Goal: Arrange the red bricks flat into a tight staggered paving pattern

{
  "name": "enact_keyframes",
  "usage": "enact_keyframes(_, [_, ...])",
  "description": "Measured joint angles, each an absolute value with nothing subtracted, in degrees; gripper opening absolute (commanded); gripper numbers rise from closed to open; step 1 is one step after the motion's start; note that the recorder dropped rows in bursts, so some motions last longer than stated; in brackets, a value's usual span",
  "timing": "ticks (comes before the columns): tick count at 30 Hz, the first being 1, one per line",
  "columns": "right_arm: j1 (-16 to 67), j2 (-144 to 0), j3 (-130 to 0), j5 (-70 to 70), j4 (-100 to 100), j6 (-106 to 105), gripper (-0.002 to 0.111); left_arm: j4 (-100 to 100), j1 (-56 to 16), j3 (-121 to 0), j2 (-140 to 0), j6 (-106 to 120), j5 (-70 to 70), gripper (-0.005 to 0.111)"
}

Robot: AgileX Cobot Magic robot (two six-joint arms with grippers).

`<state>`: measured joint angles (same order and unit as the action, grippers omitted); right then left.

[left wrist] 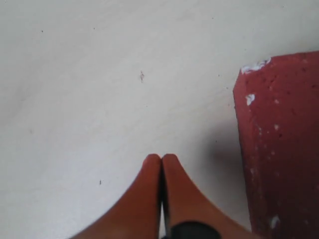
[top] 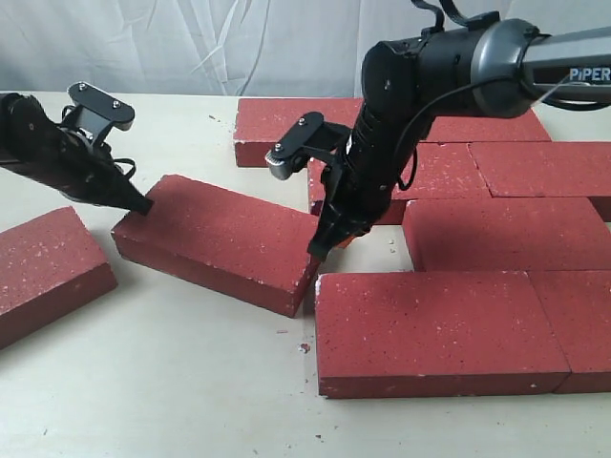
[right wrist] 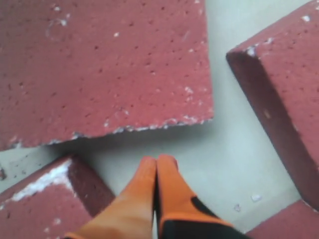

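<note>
Several red bricks lie flat on the pale table. One brick (top: pixel 220 239) sits skewed in the middle, apart from the rest. My left gripper (top: pixel 143 204) is shut, its tip at this brick's left end; the left wrist view shows the shut gripper (left wrist: pixel 160 159) over bare table beside a brick's edge (left wrist: pixel 284 144). My right gripper (top: pixel 321 248) is shut, pointing down into the gap at the skewed brick's right end. In the right wrist view the right gripper (right wrist: pixel 158 160) hangs over bare table between a large brick (right wrist: pixel 99 64), a second (right wrist: pixel 284 99) and a third (right wrist: pixel 45 199).
A lone brick (top: pixel 48 272) lies at the left edge. Laid bricks fill the right side: two at the front, one (top: pixel 506 234) behind those, two further back and one (top: pixel 296 124) at the very back. Small chips (top: pixel 304 347) lie on the table (top: pixel 172 391).
</note>
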<state>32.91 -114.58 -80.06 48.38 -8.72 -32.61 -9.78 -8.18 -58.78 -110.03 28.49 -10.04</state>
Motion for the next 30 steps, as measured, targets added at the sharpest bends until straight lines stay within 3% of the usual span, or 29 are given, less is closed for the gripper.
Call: enact_keyframes(30, [32.78, -119.47, -79.60, 29.93, -11.08, -31.93, -0.001, -11.37, -7.49, -58.78, -108.03, 32.00, -22.47, 0.000])
